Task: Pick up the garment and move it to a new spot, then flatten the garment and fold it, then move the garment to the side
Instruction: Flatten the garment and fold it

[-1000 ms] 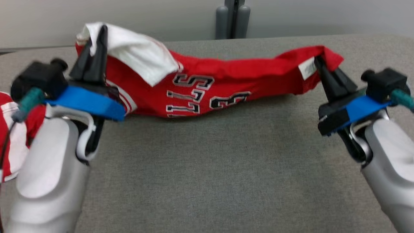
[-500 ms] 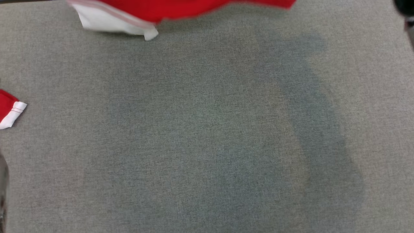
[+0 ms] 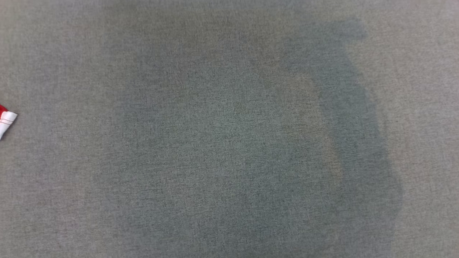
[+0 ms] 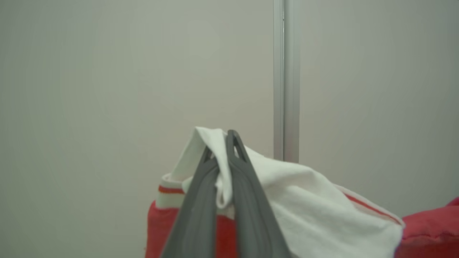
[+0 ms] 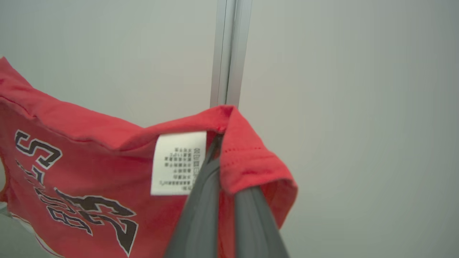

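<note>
The garment (image 5: 89,150), a red jersey with black-and-white lettering, hung in the air in front of a pale wall (image 4: 107,89) and a metal post (image 5: 227,53), strung between the two grippers rather than lying on anything. The left gripper (image 4: 220,143) was pinched on a bunched fold of its white sleeve (image 4: 312,200). The right gripper (image 5: 217,150) was pressed together on the red hem (image 5: 251,161), just beside the care label (image 5: 178,163). Both holds looked thin, taking only an edge of cloth, so a quick swing or a hard pull apart could probably drag the fabric out of one pinch and leave the jersey dangling from a single corner. The white fold sat loosely and might slide out first. Below, the grey table (image 3: 229,143) showed a broad shadow (image 3: 355,125) and, at its left edge, a red-and-white scrap (image 3: 5,120); whether that belonged to this jersey could not be told. Laid down too far left, the cloth could land on that scrap and wrinkle, spoiling the flattening.
</note>
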